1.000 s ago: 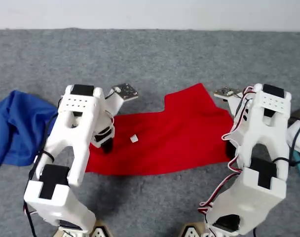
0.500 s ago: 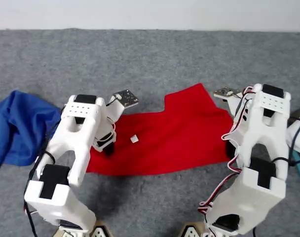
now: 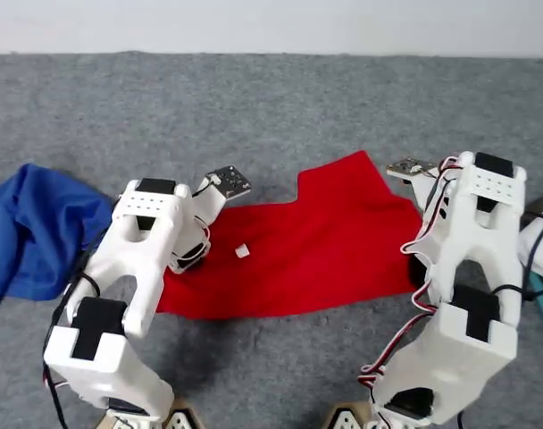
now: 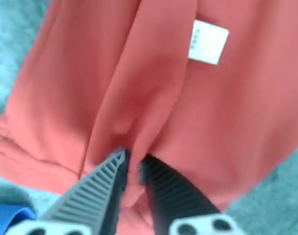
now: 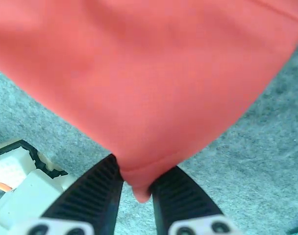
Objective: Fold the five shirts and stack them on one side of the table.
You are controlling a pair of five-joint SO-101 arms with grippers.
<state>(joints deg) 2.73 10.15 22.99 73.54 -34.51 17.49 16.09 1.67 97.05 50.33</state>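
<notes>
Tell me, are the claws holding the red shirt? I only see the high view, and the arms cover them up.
Observer: The left claw is. In the left wrist view it is shut on a raised fold of the red shirt.
Operator: What about the other one?
Observer: The right claw is shut on the shirt's edge. The right wrist view shows a little bit of red cloth poking out past its tips.
</notes>
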